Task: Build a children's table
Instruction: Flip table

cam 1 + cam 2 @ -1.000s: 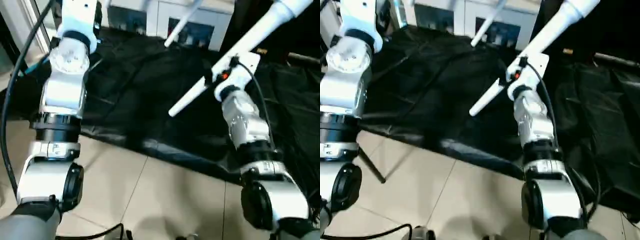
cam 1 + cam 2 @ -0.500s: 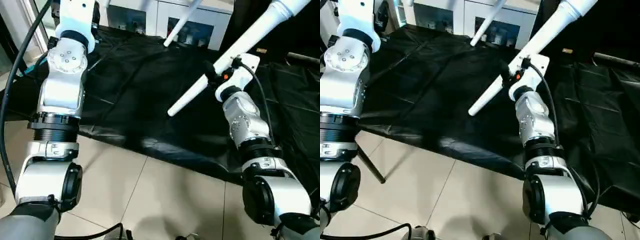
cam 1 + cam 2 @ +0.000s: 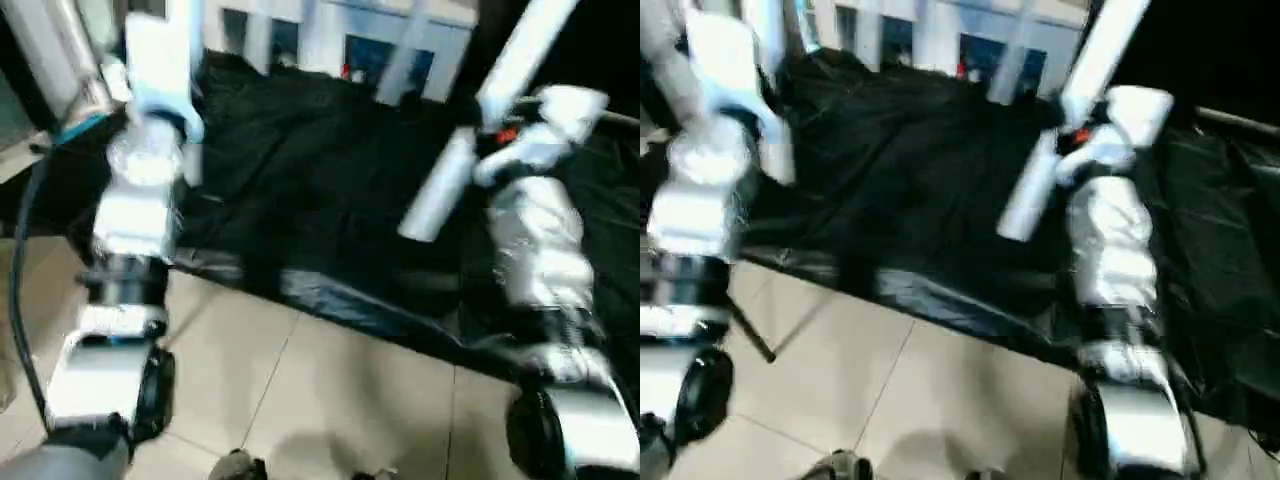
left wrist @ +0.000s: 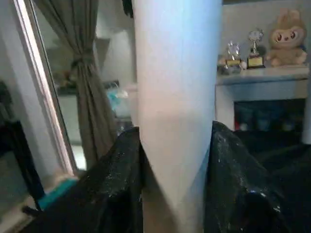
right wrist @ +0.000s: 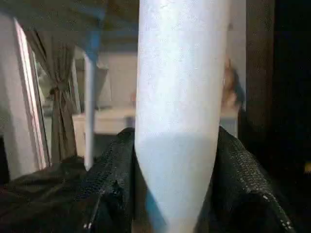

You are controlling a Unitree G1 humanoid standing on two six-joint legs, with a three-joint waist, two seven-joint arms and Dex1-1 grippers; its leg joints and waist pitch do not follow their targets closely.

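Observation:
Two white tapered legs of the children's table are held up in the air. My left gripper [image 4: 177, 145] is shut on one leg [image 4: 177, 82], with a black finger [image 4: 121, 179] pressed on each side; this leg [image 3: 183, 35] rises steeply at the upper left. My right gripper [image 5: 175, 145] is shut on the other leg [image 5: 177, 73], also clamped from both sides. That leg [image 3: 455, 170] slants from the upper right down towards the middle, above the black sheet. The underside of the table's top shows at the upper left of my right wrist view.
A crumpled black sheet [image 3: 300, 160] covers the work surface ahead, and its front edge hangs over the tiled floor [image 3: 330, 400]. A white cabinet with glass fronts [image 3: 360, 40] stands behind it. A curtain and window frame [image 4: 73, 87] lie to the left.
The arms and the table's legs have shifted and blurred as they move. The leg in my right gripper now stands steeper and further right. The left arm keeps its leg raised.

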